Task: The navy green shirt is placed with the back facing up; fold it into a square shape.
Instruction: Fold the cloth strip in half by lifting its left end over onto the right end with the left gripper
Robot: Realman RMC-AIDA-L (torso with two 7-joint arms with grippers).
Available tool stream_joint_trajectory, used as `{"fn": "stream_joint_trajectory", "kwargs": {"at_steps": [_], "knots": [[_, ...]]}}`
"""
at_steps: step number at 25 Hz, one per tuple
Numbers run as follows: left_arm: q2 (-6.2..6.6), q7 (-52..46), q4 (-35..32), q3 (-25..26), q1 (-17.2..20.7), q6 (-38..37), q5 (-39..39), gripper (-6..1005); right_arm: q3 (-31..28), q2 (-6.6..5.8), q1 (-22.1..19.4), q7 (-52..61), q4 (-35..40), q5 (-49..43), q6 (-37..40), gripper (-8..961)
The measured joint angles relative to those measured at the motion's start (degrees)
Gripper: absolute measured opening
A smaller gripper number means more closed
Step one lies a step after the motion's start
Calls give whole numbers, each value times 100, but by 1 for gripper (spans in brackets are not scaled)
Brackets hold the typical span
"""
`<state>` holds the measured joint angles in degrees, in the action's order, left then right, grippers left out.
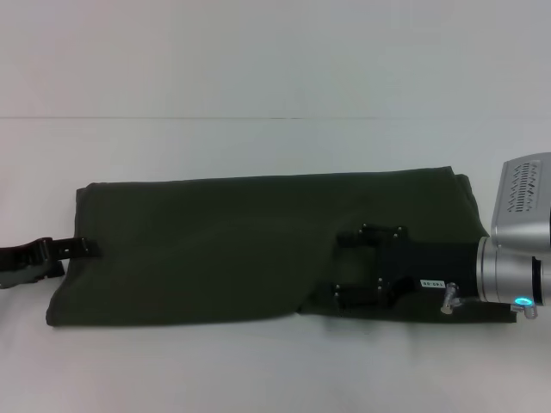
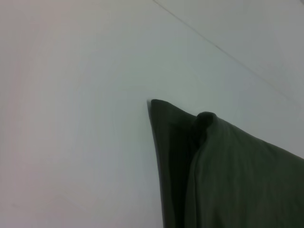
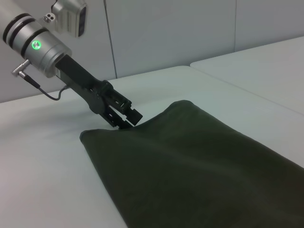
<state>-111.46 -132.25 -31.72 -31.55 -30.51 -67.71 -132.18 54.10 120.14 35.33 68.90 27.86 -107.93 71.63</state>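
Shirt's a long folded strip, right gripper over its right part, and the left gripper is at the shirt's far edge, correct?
Not quite: the left gripper is at the left end of the shirt, as the head view shows. The right gripper is over its right part.

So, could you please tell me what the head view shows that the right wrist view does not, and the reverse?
Only the head view shows the whole navy green shirt as a long folded band on the white table, with the right gripper lying over its right part.

Only the right wrist view shows the left arm's silver wrist with its green light, a cable, and the wall panels behind the table.

Both show the left gripper at the shirt's left end and the plain olive fabric.
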Motion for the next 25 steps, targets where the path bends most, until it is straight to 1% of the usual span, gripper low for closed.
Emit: {"fn": "stream_joint_trajectory", "kwargs": {"at_steps": [10,16,18,20,25], "knots": [[-86,-5,-1,0,-44,-25,0,865,4,0,0,0,0,0,2,893],[-233,-42,15,-109,-150,-44,5,866,3,0,0,0,0,0,14,891],[-247,-44,16,-121,-164,-45,6,865,-7,0,0,0,0,0,43,890],[-324,-52,27,-151,-254,-73,-1,865,-18,0,0,0,0,0,54,889],[-332,-59,28,-137,-296,-144,36,866,-28,0,0,0,0,0,56,888]]}}
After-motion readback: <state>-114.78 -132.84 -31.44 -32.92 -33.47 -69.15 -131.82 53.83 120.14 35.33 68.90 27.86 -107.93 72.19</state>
